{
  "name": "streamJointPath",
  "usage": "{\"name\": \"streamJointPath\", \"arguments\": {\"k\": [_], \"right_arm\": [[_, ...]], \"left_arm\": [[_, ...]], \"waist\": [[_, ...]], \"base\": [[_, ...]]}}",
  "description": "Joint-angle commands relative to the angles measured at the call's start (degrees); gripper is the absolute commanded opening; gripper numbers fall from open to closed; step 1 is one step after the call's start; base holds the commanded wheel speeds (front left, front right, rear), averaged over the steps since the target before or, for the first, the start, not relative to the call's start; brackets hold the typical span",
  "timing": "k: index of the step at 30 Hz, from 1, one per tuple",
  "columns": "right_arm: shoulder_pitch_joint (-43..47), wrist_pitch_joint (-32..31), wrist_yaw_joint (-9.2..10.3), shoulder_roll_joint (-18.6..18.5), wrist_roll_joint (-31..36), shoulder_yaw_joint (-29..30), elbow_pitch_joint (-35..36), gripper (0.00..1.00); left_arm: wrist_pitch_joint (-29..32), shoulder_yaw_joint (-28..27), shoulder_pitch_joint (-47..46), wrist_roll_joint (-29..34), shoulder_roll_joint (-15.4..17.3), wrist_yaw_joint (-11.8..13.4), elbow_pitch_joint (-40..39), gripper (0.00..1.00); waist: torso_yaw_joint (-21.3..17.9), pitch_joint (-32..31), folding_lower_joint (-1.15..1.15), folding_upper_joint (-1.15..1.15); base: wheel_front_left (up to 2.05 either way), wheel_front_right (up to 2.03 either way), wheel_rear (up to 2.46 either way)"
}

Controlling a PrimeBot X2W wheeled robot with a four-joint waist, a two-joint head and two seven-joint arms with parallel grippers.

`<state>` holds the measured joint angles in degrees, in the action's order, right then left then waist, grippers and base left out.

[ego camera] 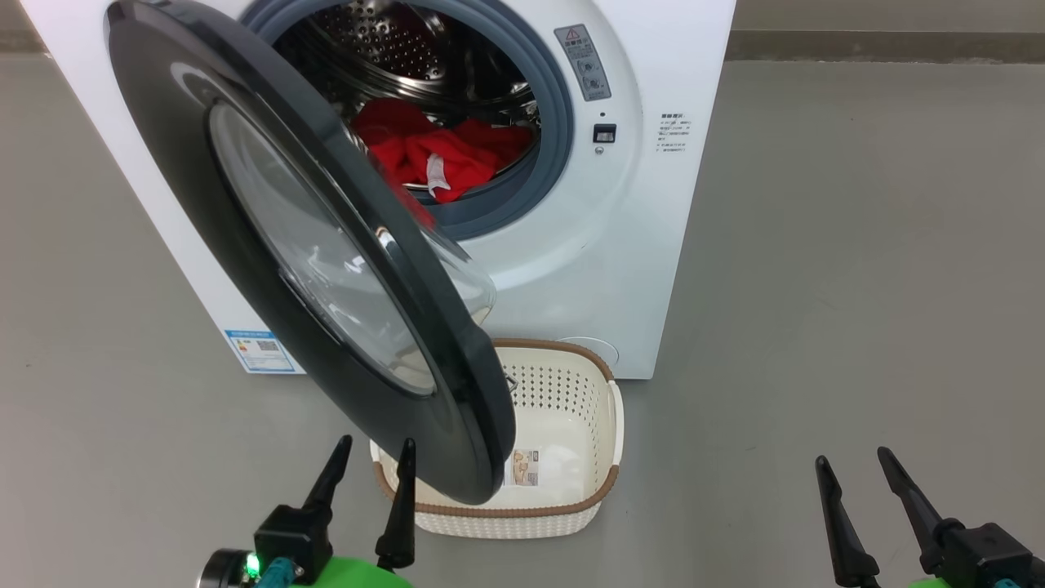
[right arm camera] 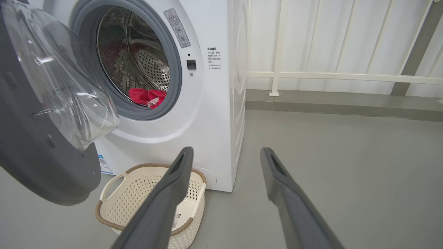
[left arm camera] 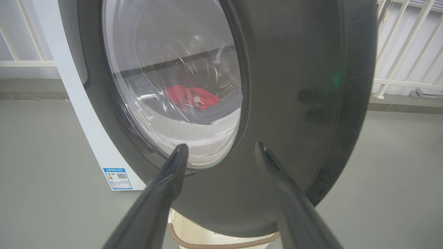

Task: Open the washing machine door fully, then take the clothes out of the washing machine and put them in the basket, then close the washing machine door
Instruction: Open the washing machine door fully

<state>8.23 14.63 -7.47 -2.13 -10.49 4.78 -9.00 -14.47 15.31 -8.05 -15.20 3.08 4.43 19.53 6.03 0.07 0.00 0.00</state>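
Red clothes (ego camera: 441, 151) lie at the front of the washing machine (ego camera: 620, 245) drum. The washing machine door (ego camera: 310, 245) stands partly open, overhanging the basket (ego camera: 605, 482) on the floor just before the machine. Both open, empty: left claw (ego camera: 377, 441) near the door's lower edge, right claw (ego camera: 851, 454) well off to the machine's right

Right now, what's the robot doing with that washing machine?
The robot is getting ready to unload laundry. The washing machine door hangs partly open, out over the basket. The left gripper is open and points at the door's outer face. The right gripper is open too, off to the side, holding nothing. The red clothes lie inside the washing machine, and the basket has no clothes in it yet.
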Motion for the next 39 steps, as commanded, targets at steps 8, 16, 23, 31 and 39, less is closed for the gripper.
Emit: {"name": "streamJointPath", "arguments": {"k": [8,16,23,31,39], "right_arm": [[-1.24,0.37,-0.02,-0.76,-0.61,-1.78,0.16,1.00],[-1.26,0.37,-0.02,-0.76,-0.59,-1.87,-0.15,1.00],[-1.19,0.37,-0.02,-0.76,-0.90,-2.17,-0.35,1.00],[-1.30,0.37,-0.02,-0.75,-0.92,-2.19,-0.40,1.00],[-1.34,0.37,-0.02,-0.75,-1.08,-2.44,-0.21,1.00]], "left_arm": [[-0.53,-1.79,-0.61,-0.15,0.66,-0.09,-0.96,1.00],[-0.53,-1.98,-0.61,-0.22,0.61,-0.15,-0.94,0.73],[-0.53,-2.08,-0.72,0.16,0.63,-0.25,-1.21,0.00],[-0.53,-2.91,-1.66,0.83,0.70,0.22,-3.78,0.00],[-0.53,-5.11,-3.95,1.49,0.90,1.69,-11.69,0.00]], "waist": [[-0.06,-0.04,0.00,0.00],[-0.09,-0.18,0.00,0.00],[-0.09,-0.33,0.00,0.00],[0.11,-0.59,0.00,0.00],[0.27,-1.01,0.00,0.00]], "base": [[0.00,0.00,0.00],[0.00,0.00,0.00],[0.00,0.00,0.00],[0.00,0.00,0.00],[0.00,0.00,0.00]]}}
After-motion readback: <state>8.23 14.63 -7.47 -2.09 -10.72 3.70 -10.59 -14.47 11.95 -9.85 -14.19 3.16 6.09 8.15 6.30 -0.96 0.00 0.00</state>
